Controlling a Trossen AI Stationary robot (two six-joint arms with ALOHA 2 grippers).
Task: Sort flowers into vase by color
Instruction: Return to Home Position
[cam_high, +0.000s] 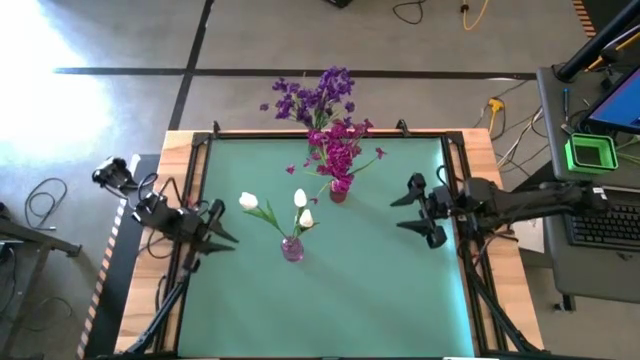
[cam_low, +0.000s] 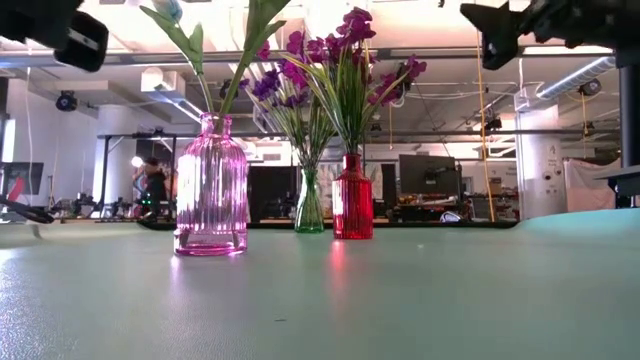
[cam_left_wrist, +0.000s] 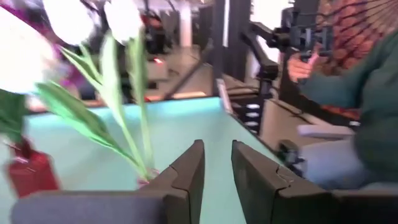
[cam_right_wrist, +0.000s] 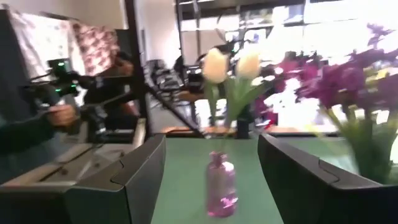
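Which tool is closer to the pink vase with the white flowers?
The left tool. It hangs close beside the pink vase; the right tool waits farther off on the other side.

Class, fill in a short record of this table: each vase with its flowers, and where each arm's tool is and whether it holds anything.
pink vase: white flowers
green vase: purple flowers
red vase: magenta flowers
left tool: nearly closed, empty, at the table's left side
right tool: open, empty, at the table's right side
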